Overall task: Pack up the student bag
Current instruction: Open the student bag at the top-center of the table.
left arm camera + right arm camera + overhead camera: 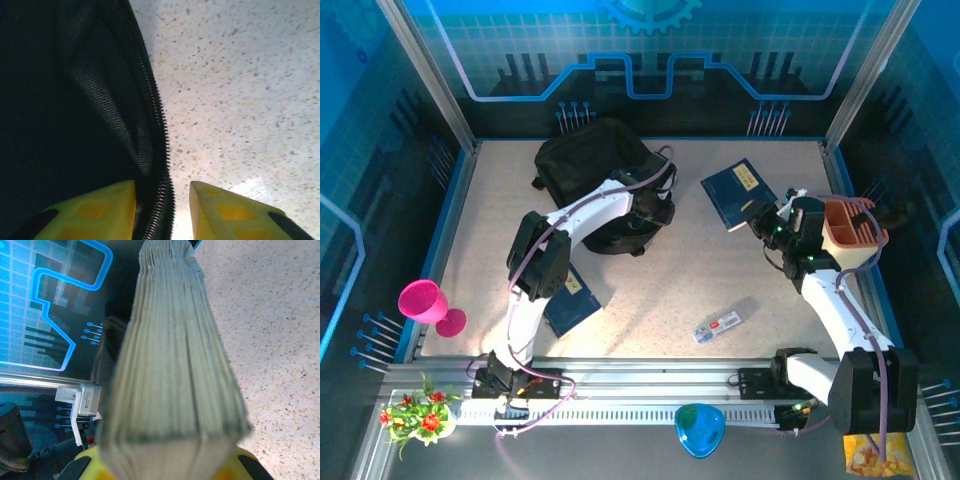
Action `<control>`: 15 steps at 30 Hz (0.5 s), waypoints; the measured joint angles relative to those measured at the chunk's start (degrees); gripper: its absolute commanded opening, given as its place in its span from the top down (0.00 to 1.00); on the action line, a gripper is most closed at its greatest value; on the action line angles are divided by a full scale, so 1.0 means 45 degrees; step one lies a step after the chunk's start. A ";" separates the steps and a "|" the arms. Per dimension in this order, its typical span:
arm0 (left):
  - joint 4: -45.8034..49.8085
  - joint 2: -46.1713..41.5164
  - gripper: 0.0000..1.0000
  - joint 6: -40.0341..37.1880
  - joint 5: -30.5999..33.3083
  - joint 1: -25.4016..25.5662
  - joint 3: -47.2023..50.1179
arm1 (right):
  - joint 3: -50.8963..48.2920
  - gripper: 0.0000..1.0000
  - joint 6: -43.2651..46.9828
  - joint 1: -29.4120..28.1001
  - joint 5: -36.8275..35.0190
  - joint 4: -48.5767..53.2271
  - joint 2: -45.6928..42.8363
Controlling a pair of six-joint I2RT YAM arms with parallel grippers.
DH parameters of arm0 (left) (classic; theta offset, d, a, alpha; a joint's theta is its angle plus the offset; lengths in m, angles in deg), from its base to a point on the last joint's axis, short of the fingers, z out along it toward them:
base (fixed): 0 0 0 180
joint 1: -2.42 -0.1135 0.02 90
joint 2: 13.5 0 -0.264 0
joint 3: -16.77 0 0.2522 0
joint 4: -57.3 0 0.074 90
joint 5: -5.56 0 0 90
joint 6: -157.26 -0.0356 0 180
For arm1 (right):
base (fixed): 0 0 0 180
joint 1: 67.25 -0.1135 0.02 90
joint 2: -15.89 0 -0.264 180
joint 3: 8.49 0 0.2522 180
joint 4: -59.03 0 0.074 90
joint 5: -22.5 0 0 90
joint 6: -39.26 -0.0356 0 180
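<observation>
The black student bag [585,160] lies at the back left of the table. My left gripper [658,208] is at its right edge. In the left wrist view the yellow fingers [105,210] stand open, with the bag's zipper edge [159,120] running between them, close to the left finger. My right gripper [760,218] is shut on a dark blue book [738,190], which it holds by one corner right of the bag. The book's page edges [175,365] sit clamped between the yellow fingers in the right wrist view. A second dark blue book [572,302] lies under the left arm.
A small white pencil case [717,325] lies front centre. A salmon basket [850,228] stands at the right edge. A pink goblet [428,303] is at the left rail; flowers [415,410] and a blue bowl [700,428] sit by the arm bases.
</observation>
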 measured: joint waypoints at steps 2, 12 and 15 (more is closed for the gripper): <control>0.0243 0.0228 0.75 -0.0092 0.0049 -0.0005 -0.0204 | 0.0000 0.96 0.0039 0.0029 -0.0005 0.0068 0.0000; 0.0719 0.0301 0.99 -0.0078 0.0097 -0.0034 -0.0685 | 0.0000 0.96 0.0039 0.0146 0.0092 0.0214 -0.0005; 0.0758 0.0233 1.00 -0.0053 -0.0010 -0.0131 -0.0724 | 0.0000 0.96 0.0049 0.0189 0.0107 0.0267 -0.0005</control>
